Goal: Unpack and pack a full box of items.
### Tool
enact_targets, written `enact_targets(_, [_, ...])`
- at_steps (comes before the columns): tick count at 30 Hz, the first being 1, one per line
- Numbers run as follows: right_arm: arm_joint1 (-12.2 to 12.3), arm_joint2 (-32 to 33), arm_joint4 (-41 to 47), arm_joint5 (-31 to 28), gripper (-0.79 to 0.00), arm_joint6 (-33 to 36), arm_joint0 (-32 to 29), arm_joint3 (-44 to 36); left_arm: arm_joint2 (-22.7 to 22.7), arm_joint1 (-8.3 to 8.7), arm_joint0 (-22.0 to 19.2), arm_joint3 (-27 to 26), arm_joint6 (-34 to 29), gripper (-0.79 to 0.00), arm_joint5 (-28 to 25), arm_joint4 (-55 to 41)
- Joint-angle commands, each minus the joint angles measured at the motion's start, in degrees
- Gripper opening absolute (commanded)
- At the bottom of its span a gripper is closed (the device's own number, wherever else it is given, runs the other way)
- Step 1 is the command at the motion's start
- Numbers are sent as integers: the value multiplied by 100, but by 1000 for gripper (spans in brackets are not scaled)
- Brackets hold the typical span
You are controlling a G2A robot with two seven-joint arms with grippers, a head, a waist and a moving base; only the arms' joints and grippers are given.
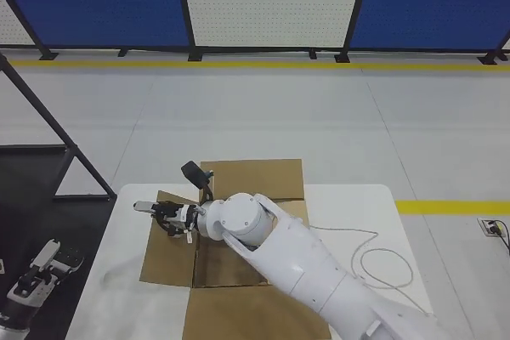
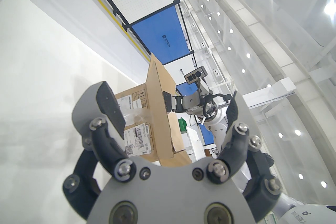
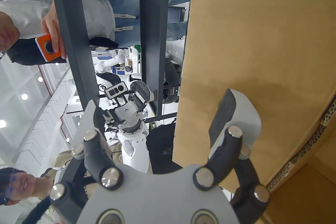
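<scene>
Cardboard box (image 1: 251,178): mid-tabletop (image 1: 357,212), flaps folded outward, so the inside is reachable from above; contents are hidden beneath the arm.
Left flap (image 1: 166,255): spread toward the tabletop's left edge.
Right gripper (image 1: 150,206): jaws apart, nothing held; one finger (image 3: 231,109) lies over the flap's face and the other past its edge, apparently to push it wider.
Left gripper (image 1: 55,254): jaws parted, empty, beyond the tabletop's near-left corner, likely parked to leave room.
Cable (image 1: 382,263): looped near the right edge.
Stage: unpacking seems not yet begun.

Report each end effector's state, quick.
Left end effector: open, holding nothing.
Right end effector: open, at the box flap, gripping nothing.
</scene>
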Motion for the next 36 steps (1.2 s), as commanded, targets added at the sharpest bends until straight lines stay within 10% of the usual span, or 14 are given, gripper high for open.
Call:
enact_targets(1, [-99, -13, 28, -67, 0, 31, 45, 208, 1, 0, -1, 1, 1, 0, 0, 1])
enact_targets(36, [-1106, 96, -485, -255, 0, 178, 355, 2198, 235, 46, 186, -353, -1311, 0, 787, -918])
